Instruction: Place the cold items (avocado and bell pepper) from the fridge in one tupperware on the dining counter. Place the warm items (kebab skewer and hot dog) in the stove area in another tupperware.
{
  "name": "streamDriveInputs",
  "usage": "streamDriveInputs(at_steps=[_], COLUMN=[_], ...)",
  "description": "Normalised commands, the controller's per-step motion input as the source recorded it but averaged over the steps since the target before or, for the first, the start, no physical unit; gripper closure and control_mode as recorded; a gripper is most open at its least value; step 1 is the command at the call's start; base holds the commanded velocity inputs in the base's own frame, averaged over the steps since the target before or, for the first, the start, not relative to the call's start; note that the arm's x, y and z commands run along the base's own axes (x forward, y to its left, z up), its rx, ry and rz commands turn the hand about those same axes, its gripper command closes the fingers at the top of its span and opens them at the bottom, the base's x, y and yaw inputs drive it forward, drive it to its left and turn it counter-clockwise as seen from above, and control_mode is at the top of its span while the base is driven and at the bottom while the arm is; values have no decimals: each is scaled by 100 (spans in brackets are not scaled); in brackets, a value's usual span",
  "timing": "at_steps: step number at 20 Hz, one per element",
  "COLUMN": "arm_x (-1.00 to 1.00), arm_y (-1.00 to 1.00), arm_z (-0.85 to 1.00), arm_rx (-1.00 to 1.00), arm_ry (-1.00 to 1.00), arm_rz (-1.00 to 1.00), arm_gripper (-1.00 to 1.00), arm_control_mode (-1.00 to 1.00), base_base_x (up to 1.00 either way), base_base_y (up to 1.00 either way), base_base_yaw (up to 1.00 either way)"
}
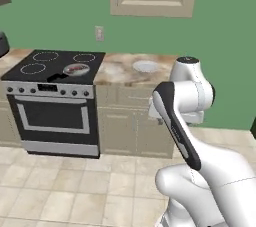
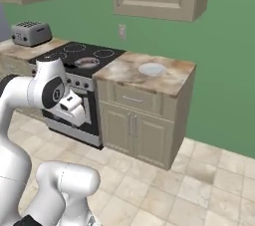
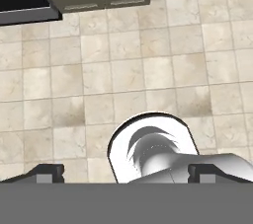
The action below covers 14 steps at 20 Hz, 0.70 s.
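In the hand view my gripper points down at the tiled floor, open, with its two dark fingertips far apart and nothing between them. The arm is folded in front of the base, well short of the stove. On the stove's front right burner lies a round grey pan with reddish-brown food in it; I cannot tell the kebab skewer from the hot dog at this size. The avocado, bell pepper, fridge, both tupperware and the dining counter are out of view.
A marbled wall counter over beige cabinets adjoins the stove on the right and carries a shallow white dish. A toaster stands left of the stove. Tiled floor lies between me and the oven door.
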Motion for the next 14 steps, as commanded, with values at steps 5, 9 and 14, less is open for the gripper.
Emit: streamDriveInputs(at_steps=[5, 9, 14], arm_x=[0, 0, 0], arm_y=[0, 0, 0], arm_z=[0, 0, 0], arm_rx=[0, 0, 0], arm_ry=[0, 0, 0], arm_rz=[0, 0, 0], arm_gripper=[-100, -100, -100], arm_control_mode=[100, 100, 100], base_base_x=[100, 100, 95], base_base_y=[-1, 17, 85], base_base_yaw=[-29, -41, -37])
